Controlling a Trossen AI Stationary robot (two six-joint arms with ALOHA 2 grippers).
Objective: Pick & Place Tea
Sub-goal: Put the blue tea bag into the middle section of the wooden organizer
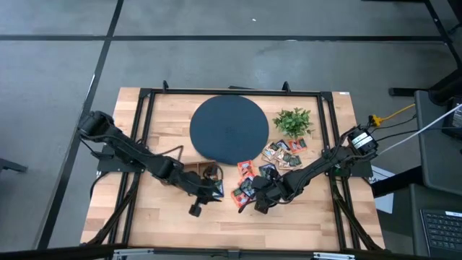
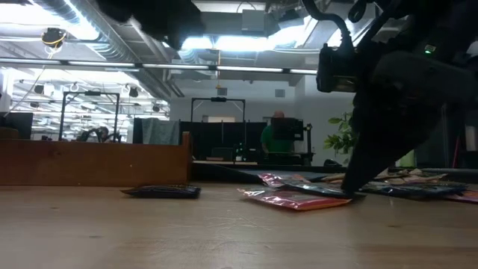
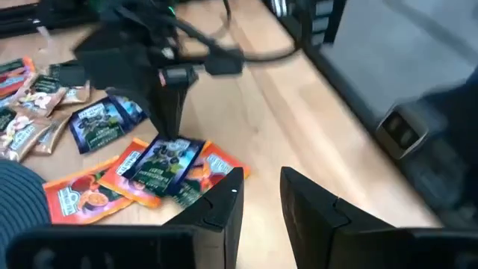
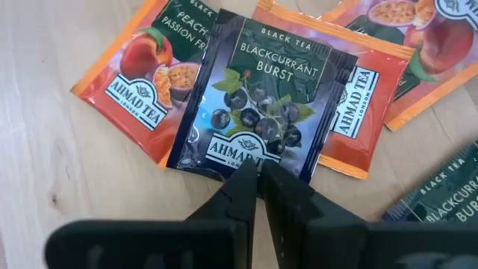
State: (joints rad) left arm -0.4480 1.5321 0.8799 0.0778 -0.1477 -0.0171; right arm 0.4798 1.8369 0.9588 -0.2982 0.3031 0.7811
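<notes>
Several tea sachets lie spread on the wooden table between the round dark disc (image 1: 229, 130) and the near edge: orange-red ones (image 4: 146, 63) and a dark blackcurrant one (image 4: 261, 97) lying on top of them. More sachets (image 1: 283, 152) lie by the plant. My right gripper (image 4: 258, 175) points steeply down at the dark sachet's edge, its fingers almost together. My left gripper (image 3: 261, 202) hangs above the table to the left of the pile (image 1: 216, 191), open with nothing between its fingers, facing the right gripper (image 3: 172, 112). My right gripper's fingertips (image 4: 243, 183) stand on the dark blackcurrant sachet's edge (image 4: 224, 168), coming from above at a slant. Whether the edge sits between the tips cannot be told, as the fingers hide it. The sachet lies flat on the orange-red sachets (image 2: 295, 199).
A small green plant (image 1: 294, 120) stands at the far right beside the disc. A flat dark thing (image 2: 160, 191) lies on the table left of the pile. Black frame bars (image 1: 141, 144) run along the table's sides. Bare wood lies toward the near edge (image 1: 289, 224).
</notes>
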